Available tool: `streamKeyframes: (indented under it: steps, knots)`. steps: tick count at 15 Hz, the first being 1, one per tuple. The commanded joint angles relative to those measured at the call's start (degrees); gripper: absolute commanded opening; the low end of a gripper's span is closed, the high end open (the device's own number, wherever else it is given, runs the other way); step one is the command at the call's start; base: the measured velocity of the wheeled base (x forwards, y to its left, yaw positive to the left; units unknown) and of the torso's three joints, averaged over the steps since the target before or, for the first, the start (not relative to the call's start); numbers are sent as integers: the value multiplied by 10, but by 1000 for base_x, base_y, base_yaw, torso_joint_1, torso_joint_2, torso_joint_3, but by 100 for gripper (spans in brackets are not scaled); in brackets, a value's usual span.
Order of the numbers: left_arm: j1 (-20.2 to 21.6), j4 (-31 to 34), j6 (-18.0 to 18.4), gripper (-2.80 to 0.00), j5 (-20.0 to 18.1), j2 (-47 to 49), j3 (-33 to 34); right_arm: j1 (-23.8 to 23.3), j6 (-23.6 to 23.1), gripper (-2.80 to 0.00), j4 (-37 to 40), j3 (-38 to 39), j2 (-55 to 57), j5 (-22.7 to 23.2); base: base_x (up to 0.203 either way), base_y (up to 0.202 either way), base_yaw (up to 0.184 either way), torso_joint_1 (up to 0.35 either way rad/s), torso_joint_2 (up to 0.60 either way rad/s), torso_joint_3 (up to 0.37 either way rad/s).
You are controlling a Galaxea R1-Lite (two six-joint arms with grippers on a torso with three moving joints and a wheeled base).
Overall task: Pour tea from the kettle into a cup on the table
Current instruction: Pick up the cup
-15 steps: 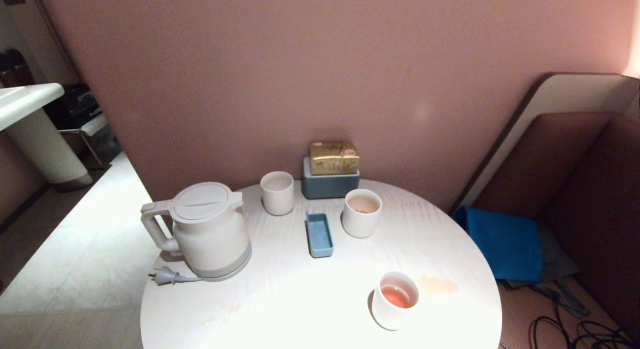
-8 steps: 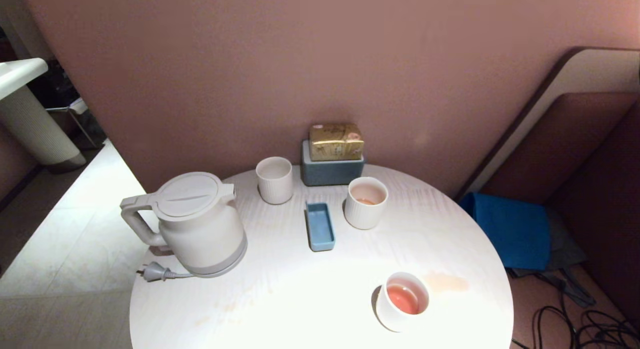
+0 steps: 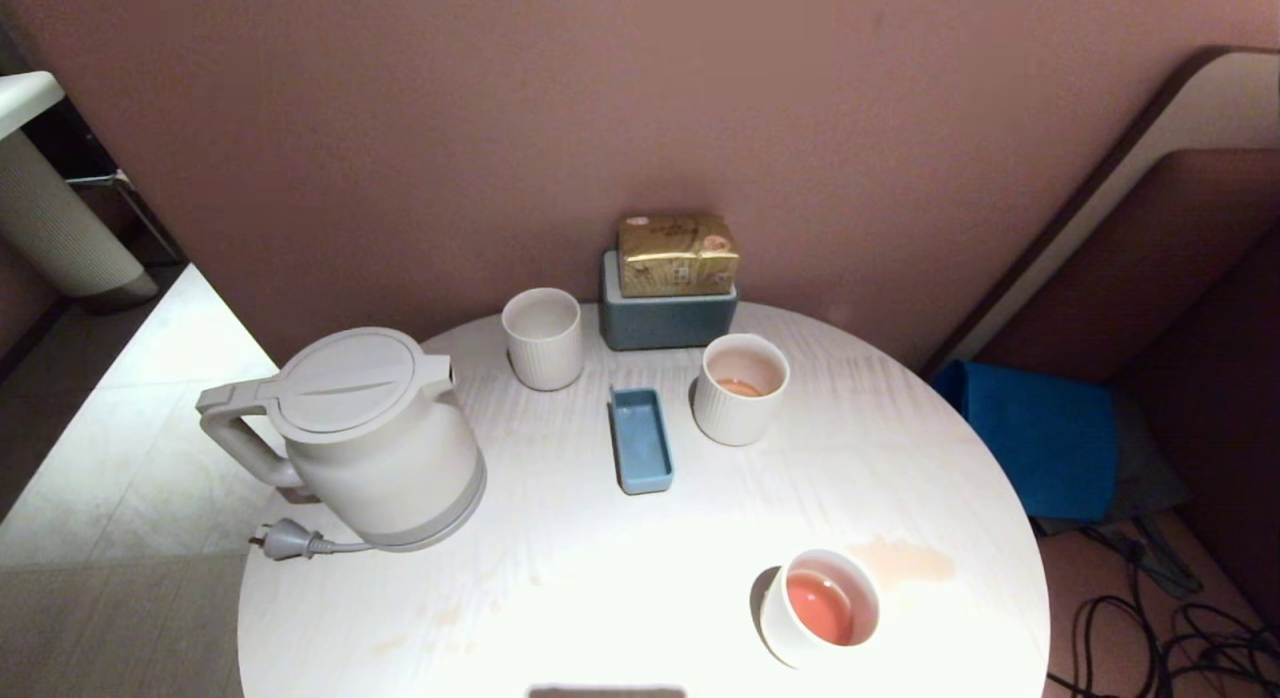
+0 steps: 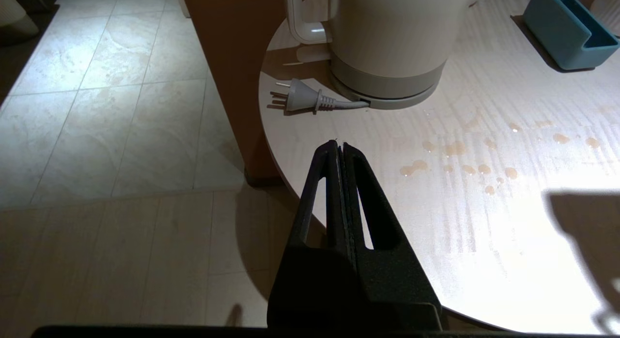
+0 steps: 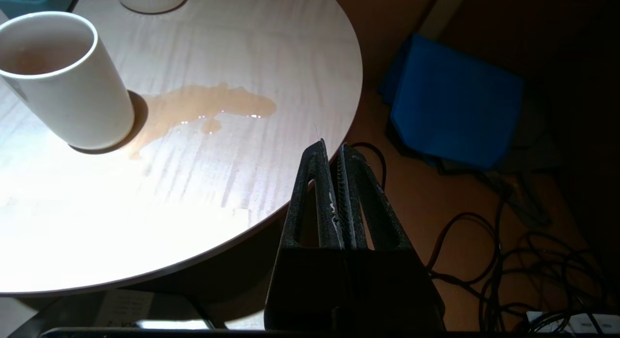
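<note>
The head camera looks forward and steeply down on the round desk from above its near edge, facing the pink wall. The left wrist camera, low behind its hand, faces the kettle closely. The right wrist camera, behind its hand, faces the desk's right edge, sharing the smooth cup and spill with the head view.

Café corner: round table, booth seat
</note>
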Motion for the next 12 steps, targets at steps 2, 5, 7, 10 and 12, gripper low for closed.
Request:
streamKeyframes:
  steps: [2, 5, 7, 10, 12]
  knots:
    - [0, 0, -1, -280, 0, 0, 0, 0, -1, -280, 0, 0, 1, 0, 0, 0, 0, 0, 0, 0]
    - [0, 0, -1, -280, 0, 0, 0, 0, -1, -280, 0, 0, 1, 0, 0, 0, 0, 0, 0, 0]
    - [0, 0, -1, -280, 0, 0, 0, 0, 0, -280, 0, 0, 1, 0, 0, 0, 0, 0, 0, 0]
    - [0, 0, -1, -280, 0, 0, 0, 0, 0, -280, 0, 0, 1, 0, 0, 0, 0, 0, 0, 0]
    - [0, 0, -1, -280, 0, 0, 0, 0, 0, -280, 0, 0, 1, 0, 0, 0, 0, 0, 0, 0]
